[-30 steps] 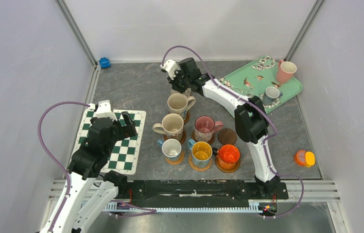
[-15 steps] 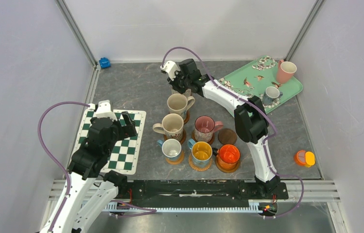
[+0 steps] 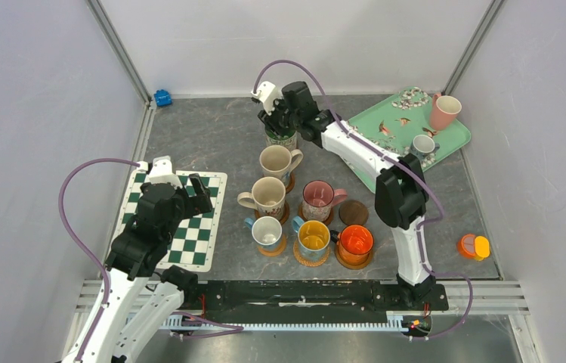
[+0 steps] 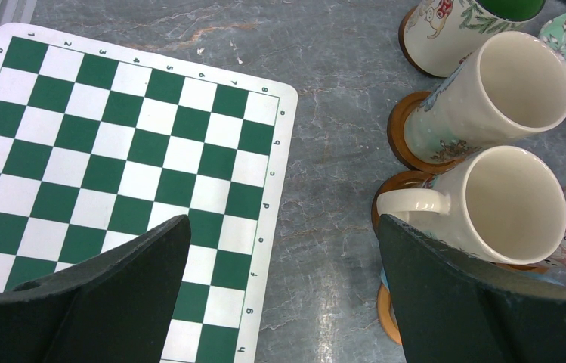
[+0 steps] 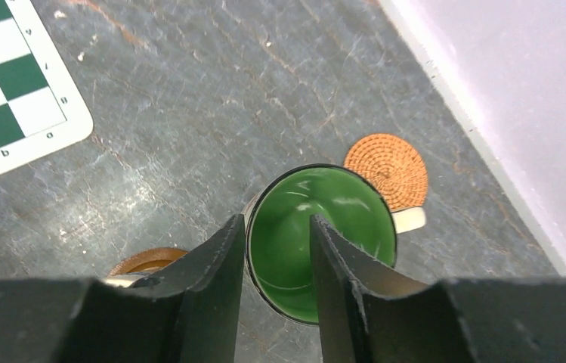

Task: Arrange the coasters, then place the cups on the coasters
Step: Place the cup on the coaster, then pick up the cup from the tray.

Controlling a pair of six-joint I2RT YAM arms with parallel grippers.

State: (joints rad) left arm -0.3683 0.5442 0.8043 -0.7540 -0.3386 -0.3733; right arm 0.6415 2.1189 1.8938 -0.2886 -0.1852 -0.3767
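My right gripper is open and is above a cup with a green inside, clear of its rim. That cup stands at the back of the group, beside a woven coaster. What lies under it is hidden. Several cups sit on brown coasters: two cream, pink speckled, pale blue, yellow-inside, orange. One brown coaster lies bare. My left gripper hangs open over the edge of the checkered mat.
A mint floral tray at the back right holds a pink cup and a small pale cup. An orange object lies near the right wall. A blue object sits in the back left corner.
The right gripper's jaws have parted from the green-inside cup's rim, and the wrist has drawn up so the cup shows below it. The left arm has not moved.
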